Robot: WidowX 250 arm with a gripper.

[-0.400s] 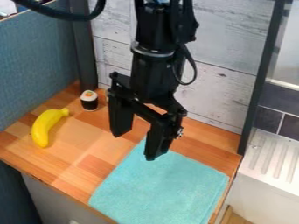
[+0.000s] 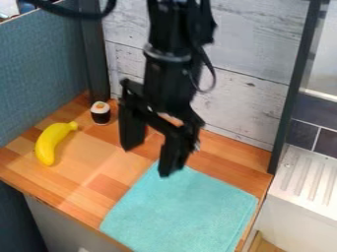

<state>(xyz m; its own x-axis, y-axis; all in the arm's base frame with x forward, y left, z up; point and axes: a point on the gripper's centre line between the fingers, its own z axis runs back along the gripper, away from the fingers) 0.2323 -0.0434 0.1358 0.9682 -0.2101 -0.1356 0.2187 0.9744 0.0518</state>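
The black gripper (image 2: pixel 149 161) hangs above the wooden counter with its two fingers spread apart and nothing between them. Its right finger stands over the back corner of a folded teal cloth (image 2: pixel 181 209); the left one is over bare wood. To the left, a yellow banana (image 2: pixel 51 142) lies on the counter, its stem end pointing toward the back. Behind it and a little right, a small sushi roll toy (image 2: pixel 101 113) with a dark wrap and a white and orange top stands upright near the back wall.
A blue-grey panel (image 2: pixel 43 69) borders the counter on the left, and a whitewashed plank wall (image 2: pixel 253 74) closes the back. Dark posts stand at both back corners. Beyond the counter's right edge is a white ridged drainboard (image 2: pixel 309 177).
The gripper has shifted slightly left and a little up in the view, its fingers still apart. The banana, sushi toy and cloth have stayed put.
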